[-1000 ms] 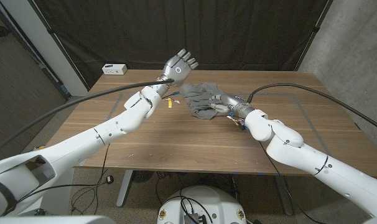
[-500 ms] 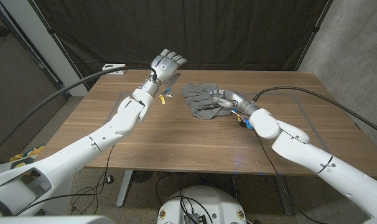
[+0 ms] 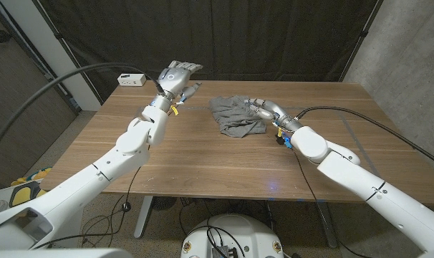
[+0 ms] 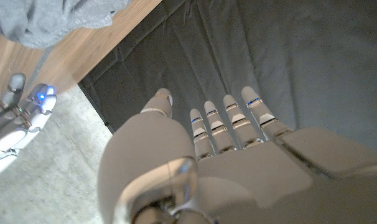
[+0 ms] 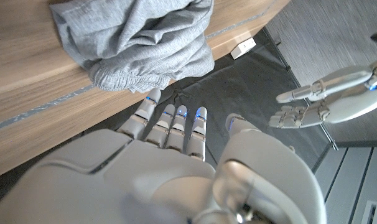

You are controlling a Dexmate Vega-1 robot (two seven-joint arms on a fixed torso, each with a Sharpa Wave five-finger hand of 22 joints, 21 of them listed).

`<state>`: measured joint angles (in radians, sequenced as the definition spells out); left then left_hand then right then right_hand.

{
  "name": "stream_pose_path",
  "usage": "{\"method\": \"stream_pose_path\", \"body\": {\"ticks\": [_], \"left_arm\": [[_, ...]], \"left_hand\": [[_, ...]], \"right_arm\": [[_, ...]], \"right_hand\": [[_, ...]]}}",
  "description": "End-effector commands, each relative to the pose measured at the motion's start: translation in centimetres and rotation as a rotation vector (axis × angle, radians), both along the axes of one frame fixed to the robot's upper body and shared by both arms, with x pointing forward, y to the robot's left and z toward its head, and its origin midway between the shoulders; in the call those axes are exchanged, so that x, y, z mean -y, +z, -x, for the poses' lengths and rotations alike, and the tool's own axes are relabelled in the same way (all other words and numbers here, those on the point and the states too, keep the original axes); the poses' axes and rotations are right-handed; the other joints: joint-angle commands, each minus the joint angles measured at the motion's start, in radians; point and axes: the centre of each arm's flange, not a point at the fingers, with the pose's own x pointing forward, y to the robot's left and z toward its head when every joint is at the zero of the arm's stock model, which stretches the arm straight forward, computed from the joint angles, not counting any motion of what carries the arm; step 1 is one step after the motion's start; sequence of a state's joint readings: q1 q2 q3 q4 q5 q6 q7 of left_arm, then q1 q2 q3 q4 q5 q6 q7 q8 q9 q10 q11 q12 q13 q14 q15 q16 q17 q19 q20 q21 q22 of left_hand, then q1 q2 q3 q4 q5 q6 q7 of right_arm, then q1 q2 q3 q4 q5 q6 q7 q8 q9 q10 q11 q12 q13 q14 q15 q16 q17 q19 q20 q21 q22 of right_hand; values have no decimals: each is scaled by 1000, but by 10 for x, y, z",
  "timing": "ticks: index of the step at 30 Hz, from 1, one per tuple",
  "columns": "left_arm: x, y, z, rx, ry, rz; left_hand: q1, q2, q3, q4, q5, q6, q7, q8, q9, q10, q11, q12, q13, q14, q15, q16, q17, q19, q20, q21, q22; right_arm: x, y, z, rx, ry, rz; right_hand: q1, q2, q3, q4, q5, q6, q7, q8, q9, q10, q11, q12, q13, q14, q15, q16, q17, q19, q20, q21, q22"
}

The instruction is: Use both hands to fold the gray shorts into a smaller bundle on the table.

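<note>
The left hand has swung away from the gray shorts, travelling toward the far left corner of the worktop over the past second, fingers spread and empty. The right hand has risen a little, staying by the bundle's right edge.

Gray shorts on brown wood-grain table, black backdrop.
</note>
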<state>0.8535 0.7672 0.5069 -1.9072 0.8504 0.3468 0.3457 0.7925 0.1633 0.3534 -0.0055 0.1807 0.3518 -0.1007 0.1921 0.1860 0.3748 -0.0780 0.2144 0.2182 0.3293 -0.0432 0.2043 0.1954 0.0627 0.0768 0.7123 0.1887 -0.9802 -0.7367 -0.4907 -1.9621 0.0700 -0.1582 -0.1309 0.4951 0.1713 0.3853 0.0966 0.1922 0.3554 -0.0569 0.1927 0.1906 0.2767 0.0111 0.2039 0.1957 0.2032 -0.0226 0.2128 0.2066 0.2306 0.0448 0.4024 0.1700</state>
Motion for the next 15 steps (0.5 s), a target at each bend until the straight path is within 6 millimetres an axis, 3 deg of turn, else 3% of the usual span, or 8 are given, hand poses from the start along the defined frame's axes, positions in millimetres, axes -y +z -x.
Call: {"method": "stream_pose_path", "body": {"ticks": [1,15], "left_arm": [[-29,-14,1,-135,-263,320],[-57,-35,-5,-229,-458,572]], "left_hand": [[-13,11,14,4,7,0,23,-1,1,-1,25,0,0,-6,-38,2,4,-5,23,-5,3],[-40,25,38,23,14,-23,75,-9,1,-19,76,-4,-1,-24,18,0,8,-18,51,-8,7]], "right_arm": [[11,-2,-1,-14,61,-159],[21,-14,-3,-37,140,-353]], "right_hand": [[5,7,3,-4,-2,0,7,1,0,1,9,-2,2,4,8,9,2,8,3,-3,2],[5,3,2,-13,-5,2,20,1,0,-2,24,-3,2,2,25,11,4,7,7,-10,3]]}}
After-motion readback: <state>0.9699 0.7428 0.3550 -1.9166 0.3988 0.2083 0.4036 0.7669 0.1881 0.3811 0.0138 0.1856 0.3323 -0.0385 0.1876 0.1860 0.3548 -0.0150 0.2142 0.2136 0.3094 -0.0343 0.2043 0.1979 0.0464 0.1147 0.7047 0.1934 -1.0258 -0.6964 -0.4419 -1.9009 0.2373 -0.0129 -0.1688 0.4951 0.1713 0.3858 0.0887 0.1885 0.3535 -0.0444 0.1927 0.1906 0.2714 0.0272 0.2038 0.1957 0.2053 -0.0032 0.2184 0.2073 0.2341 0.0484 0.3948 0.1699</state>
